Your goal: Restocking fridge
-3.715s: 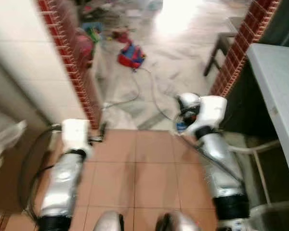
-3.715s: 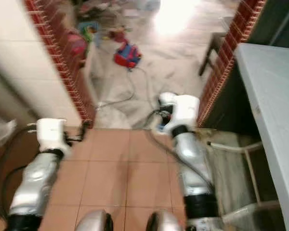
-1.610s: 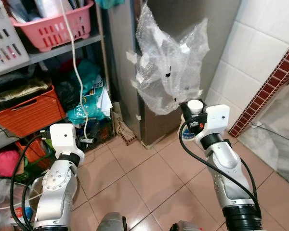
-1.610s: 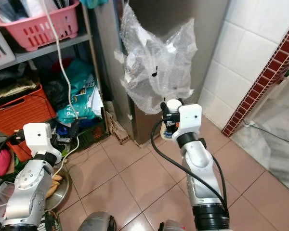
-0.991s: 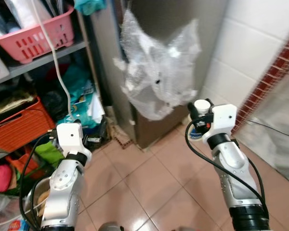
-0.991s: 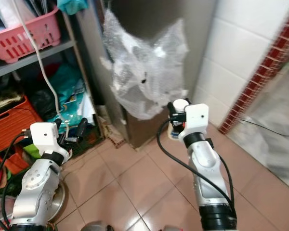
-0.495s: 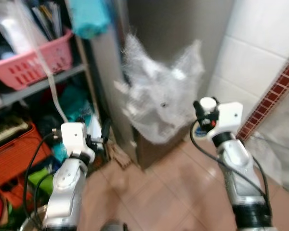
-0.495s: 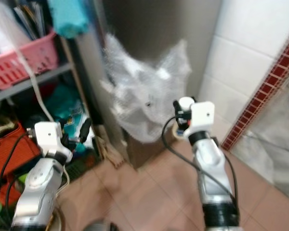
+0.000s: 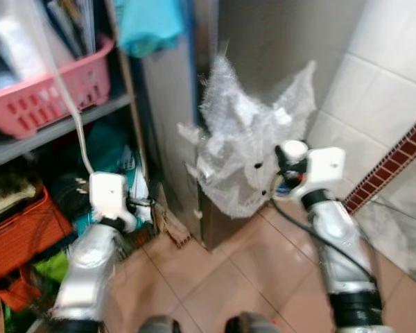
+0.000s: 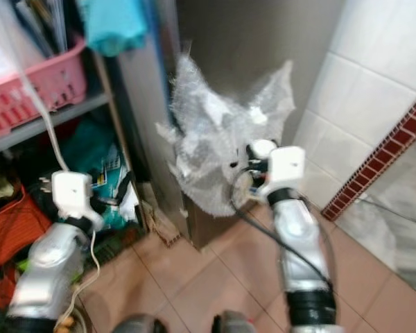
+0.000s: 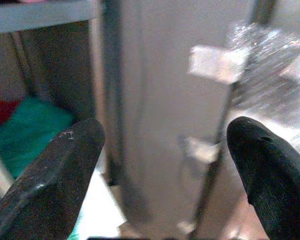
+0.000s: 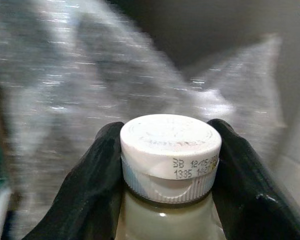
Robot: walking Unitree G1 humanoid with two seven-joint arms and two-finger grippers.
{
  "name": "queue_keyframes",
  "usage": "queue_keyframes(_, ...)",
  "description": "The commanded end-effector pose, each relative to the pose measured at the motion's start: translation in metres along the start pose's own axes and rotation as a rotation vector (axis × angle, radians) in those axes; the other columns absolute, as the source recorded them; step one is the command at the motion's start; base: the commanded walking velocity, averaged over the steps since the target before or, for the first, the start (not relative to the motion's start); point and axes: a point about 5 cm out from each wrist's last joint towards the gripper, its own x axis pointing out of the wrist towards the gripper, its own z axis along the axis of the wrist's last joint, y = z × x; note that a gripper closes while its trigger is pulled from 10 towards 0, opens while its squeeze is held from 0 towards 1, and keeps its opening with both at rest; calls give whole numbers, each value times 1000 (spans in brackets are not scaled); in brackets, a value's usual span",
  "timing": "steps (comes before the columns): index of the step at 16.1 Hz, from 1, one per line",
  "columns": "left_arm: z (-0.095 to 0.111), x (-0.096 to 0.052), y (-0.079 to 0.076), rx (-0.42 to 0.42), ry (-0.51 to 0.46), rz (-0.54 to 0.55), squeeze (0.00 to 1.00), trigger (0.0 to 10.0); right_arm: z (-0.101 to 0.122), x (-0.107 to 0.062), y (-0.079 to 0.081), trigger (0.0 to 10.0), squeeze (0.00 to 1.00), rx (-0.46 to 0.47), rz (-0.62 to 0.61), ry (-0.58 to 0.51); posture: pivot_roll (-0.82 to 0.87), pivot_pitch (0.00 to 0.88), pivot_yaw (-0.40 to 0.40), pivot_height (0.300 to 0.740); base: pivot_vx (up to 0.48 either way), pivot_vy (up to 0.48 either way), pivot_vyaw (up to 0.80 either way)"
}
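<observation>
While facing the tall grey metal fridge (image 9: 263,62), stood close, head views blurred. Right gripper (image 12: 167,165) clenched on the white-capped bottle of pale liquid (image 12: 170,170), one black finger (image 12: 92,190) pressed on each side just below the cap. Printed date code readable on the cap's skirt in the right wrist view. Bottle held upright, raised in front of the crumpled sheet of clear bubble wrap (image 9: 246,149) stuck to the fridge's front; touching the wrap or just short of it, could not tell. Fridge door looked shut.

Left gripper (image 11: 165,170) released, fingers (image 11: 55,175) spread wide, nothing between them. Pointed at the fridge's left front edge, near bits of pale tape (image 11: 217,62) on the grey panel and the edge of the bubble wrap. Held lower than the right gripper, apart from the fridge.

Left of the fridge: grey metal shelf rack (image 9: 62,128) with a pink slotted plastic basket (image 9: 52,87) on top shelf, teal cloth (image 9: 149,24) hung just beside the fridge corner, white cable (image 9: 73,118) dangling down the rack's front. Orange plastic crate (image 9: 17,232) and teal bags (image 10: 100,163) lower down, too blurred for detail.

Right of the fridge: white tiled wall (image 9: 385,90) with a slanted band of red brick-pattern trim (image 9: 395,163). Terracotta floor tiles (image 9: 243,277) underfoot.
</observation>
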Motion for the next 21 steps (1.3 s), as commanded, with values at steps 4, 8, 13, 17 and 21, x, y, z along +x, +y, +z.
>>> queue_keyframes(4,7,17,9,125,15,-68,0,10000,10,4,-6,10000,0,-14,-23,-52,33,46,41,740,0,0,0)
queue_keyframes(8,25,31,5,129,-20,-187,0,10000,11,4,2,10000,0,0,-14,-57,35,49,36,740,0,0,0)
queue_keyframes(13,38,55,-17,47,-80,-211,0,10000,21,3,-2,10000,0,-25,-29,-80,-2,98,57,740,0,0,0)
queue_keyframes(17,47,72,-41,-7,-118,-290,0,10000,15,-16,-5,10000,0,-12,-63,-37,-39,120,57,740,0,0,-200)
queue_keyframes(21,46,73,-52,-30,-135,-313,0,10000,18,-15,0,10000,0,-17,-44,-42,-44,127,52,740,0,0,-570)
